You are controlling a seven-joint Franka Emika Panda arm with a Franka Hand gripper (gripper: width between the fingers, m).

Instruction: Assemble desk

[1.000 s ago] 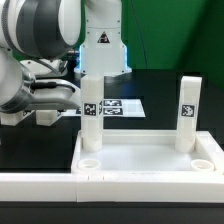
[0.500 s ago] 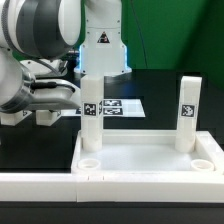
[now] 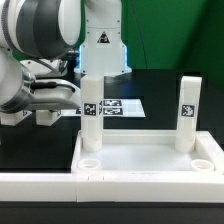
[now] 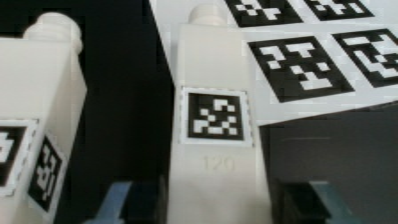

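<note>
Gripper [image 4: 214, 203] jaws straddled flat-lying white square plastic leg [image 4: 217, 120] bearing black-and-white tag; pinching or gapped, could not tell. Second identical leg [image 4: 39, 130] lay just outside jaws.

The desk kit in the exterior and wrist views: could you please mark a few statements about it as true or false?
1. Going by the exterior view's sides, the left leg and the right leg stand upright in the far corners of the slab. True.
2. The near left socket and the near right socket already hold legs. False: both are empty.
3. In the wrist view, a tagged leg sits between the fingers of the gripper. True.
4. The marker board rests on top of the slab. False: it lies on the black table behind the slab.
</note>
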